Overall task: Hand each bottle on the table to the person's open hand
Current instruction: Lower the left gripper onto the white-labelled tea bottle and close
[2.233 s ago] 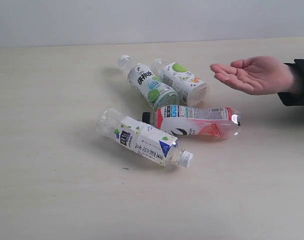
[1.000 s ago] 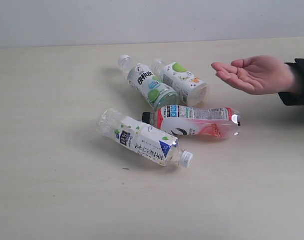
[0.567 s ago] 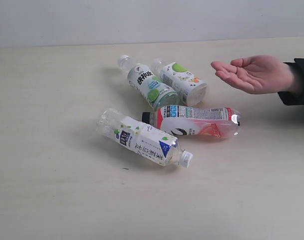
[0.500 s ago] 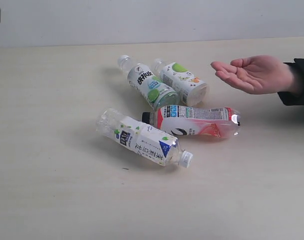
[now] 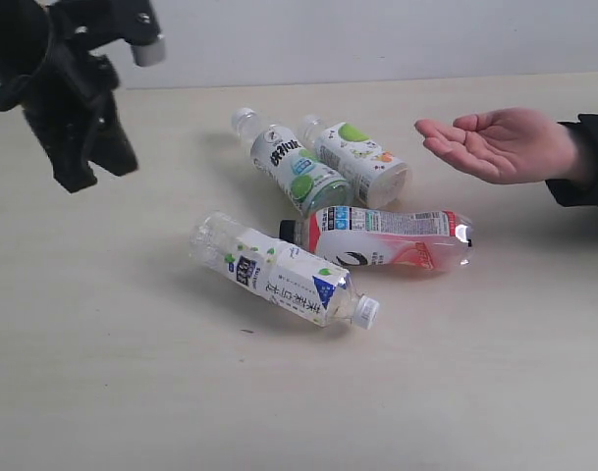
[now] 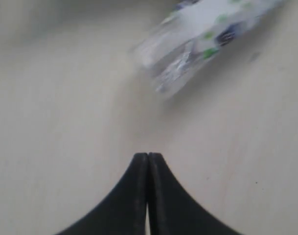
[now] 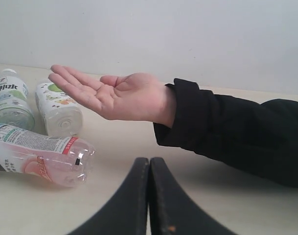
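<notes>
Lying on their sides, the four bottles (image 5: pixel 279 273) cluster on the table (image 5: pixel 132 383), near the person's open hand (image 5: pixel 495 145) — left gripper (image 6: pixel 148 159) hovers clenched and empty, right gripper (image 7: pixel 149 164) likewise pinched on nothing

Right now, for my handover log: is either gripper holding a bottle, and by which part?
Nothing is held: left gripper and right gripper are both shut, empty.
</notes>
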`<control>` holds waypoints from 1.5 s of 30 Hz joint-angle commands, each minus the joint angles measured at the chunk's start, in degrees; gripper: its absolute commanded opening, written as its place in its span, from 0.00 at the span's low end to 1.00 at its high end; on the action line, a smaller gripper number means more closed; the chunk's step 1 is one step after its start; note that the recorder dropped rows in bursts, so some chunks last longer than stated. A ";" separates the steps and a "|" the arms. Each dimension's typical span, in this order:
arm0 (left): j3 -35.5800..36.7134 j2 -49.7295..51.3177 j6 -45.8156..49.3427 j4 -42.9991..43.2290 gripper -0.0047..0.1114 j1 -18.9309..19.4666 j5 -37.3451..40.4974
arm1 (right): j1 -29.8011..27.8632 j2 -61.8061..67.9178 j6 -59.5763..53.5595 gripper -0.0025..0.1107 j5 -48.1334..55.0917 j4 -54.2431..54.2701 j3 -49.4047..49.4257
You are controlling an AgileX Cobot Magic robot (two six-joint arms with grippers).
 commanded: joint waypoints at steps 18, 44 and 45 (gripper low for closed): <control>-4.43 12.97 10.14 10.76 0.72 -19.26 -7.92 | -0.15 -0.35 0.00 0.02 -0.61 -0.09 0.31; -4.31 21.52 7.08 11.49 0.73 -19.26 -11.55 | -0.15 -0.35 0.00 0.02 -0.61 -0.09 0.31; -4.31 21.62 7.08 11.49 0.73 -19.26 -11.55 | -0.15 -0.35 0.00 0.02 -0.61 -0.09 0.31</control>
